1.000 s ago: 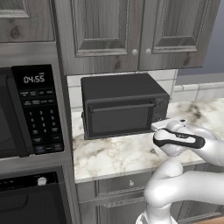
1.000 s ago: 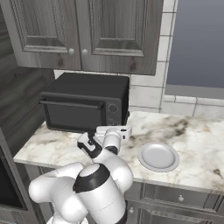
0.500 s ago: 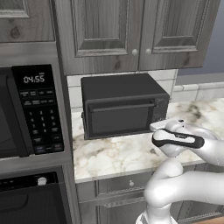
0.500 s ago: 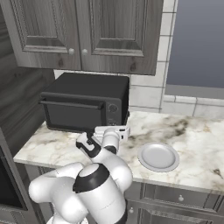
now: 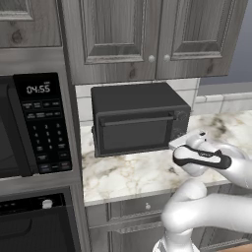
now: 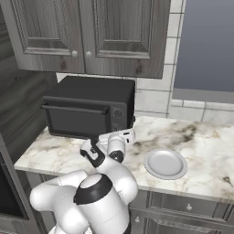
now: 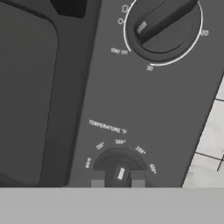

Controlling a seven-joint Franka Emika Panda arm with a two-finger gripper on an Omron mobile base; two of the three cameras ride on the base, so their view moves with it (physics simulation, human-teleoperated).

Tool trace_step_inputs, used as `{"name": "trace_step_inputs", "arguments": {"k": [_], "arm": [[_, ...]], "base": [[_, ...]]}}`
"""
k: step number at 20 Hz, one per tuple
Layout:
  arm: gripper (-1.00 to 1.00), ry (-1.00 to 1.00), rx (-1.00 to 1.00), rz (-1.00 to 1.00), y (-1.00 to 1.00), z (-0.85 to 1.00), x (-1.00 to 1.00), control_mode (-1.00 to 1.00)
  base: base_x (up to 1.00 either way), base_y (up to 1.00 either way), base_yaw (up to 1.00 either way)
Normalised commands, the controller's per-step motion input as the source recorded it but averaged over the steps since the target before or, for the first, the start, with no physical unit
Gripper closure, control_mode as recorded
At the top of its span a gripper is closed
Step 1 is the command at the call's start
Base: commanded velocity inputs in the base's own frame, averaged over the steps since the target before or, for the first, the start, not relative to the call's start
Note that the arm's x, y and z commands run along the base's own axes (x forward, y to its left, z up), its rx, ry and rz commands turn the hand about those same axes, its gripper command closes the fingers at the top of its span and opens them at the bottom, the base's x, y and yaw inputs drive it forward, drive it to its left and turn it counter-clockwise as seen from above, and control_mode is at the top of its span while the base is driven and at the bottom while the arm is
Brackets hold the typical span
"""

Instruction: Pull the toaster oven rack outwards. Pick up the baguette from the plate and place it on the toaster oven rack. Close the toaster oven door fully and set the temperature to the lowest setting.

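Up close, the gripper (image 7: 117, 179) is pinching the temperature dial (image 7: 120, 168) on the toaster oven (image 5: 138, 118), its two fingertips (image 7: 97, 179) pressed in against either side of the dial's raised bar. That bar is standing between them, with a small pale mark on it. Printed temperature figures are arcing over the dial (too blurred to read reliably), under the word TEMPERATURE. Above it on the same control strip (image 7: 144, 100) a larger timer knob (image 7: 162, 26) is sitting, its bar turned at a slant. Just right of the strip the oven's edge is giving way to pale wall tiles (image 7: 210, 144).

From the base views, the toaster oven is sitting at the back of the counter (image 5: 128, 174), against the tiled wall, with its left side near the tall cabinet column that carries the microwave (image 5: 29, 123). The toaster oven door (image 5: 135, 133) is standing upright and closed, its bar handle (image 6: 75, 109) running along the top edge. A strip of bare marble is lying open between the oven's front and the counter's front edge.

The white plate (image 6: 165, 163) is resting toward the counter's front edge, to the right of the oven and well apart from it, with open marble stretching on toward the counter's right end. The arm is reaching in over the front edge to the oven's right front corner.
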Motion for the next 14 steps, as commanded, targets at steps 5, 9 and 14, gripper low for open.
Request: {"name": "trace_step_inputs", "arguments": {"k": [5, 9, 14], "arm": [[1.0, 0.11, -0.25, 0.26, 0.0, -0.24, 0.0, -1.0], [1.0, 0.16, -0.28, 0.26, 0.02, -0.28, 0.01, -1.0], [1.0, 0.2, -0.31, 0.25, 0.08, -0.34, 0.04, -1.0]], "base": [[0.0, 0.0, 0.0], [0.0, 0.0, 0.0], [0.0, 0.0, 0.0]]}}
